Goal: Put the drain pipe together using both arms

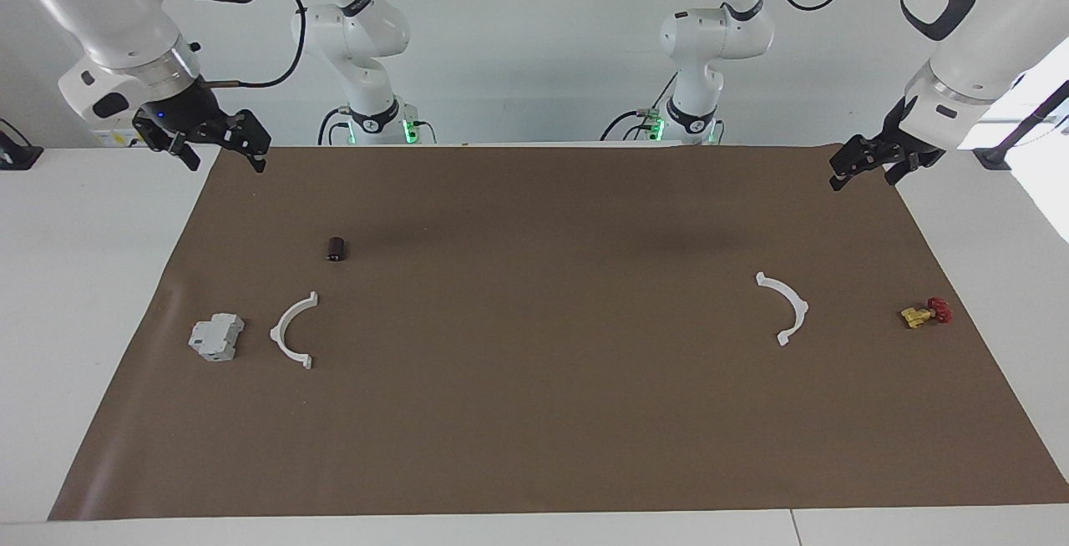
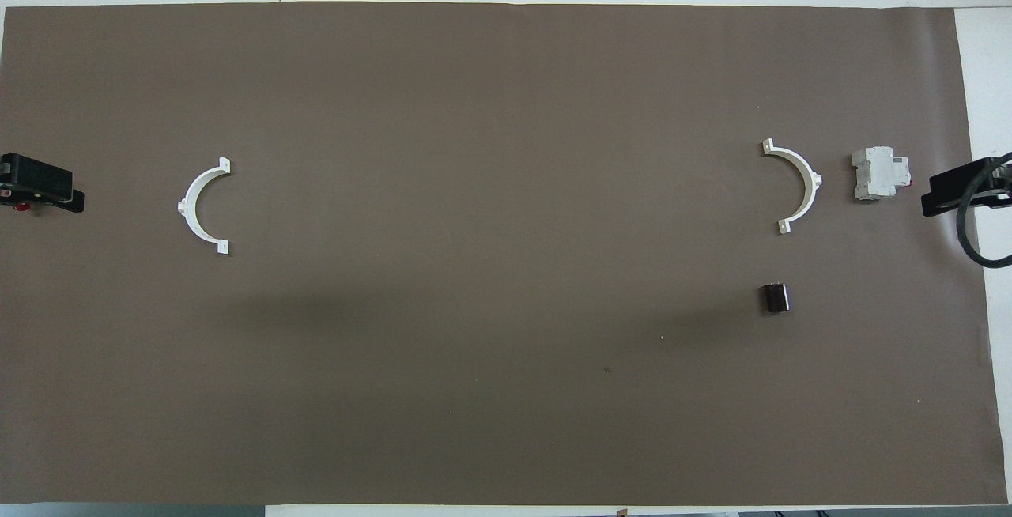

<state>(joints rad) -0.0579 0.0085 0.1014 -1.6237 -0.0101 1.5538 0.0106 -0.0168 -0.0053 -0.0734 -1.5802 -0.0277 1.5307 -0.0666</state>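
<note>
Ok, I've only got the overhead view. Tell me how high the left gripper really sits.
Observer: The left gripper hangs high in the air and touches nothing.
Operator: Tell me what it's covering on my screen.
Observer: A small yellow valve with a red handle lies on the mat, beside the white arc at that end.
Operator: Now give me the right gripper.
Observer: The right gripper is raised as well, with its fingers open, clear of the grey block.
</note>
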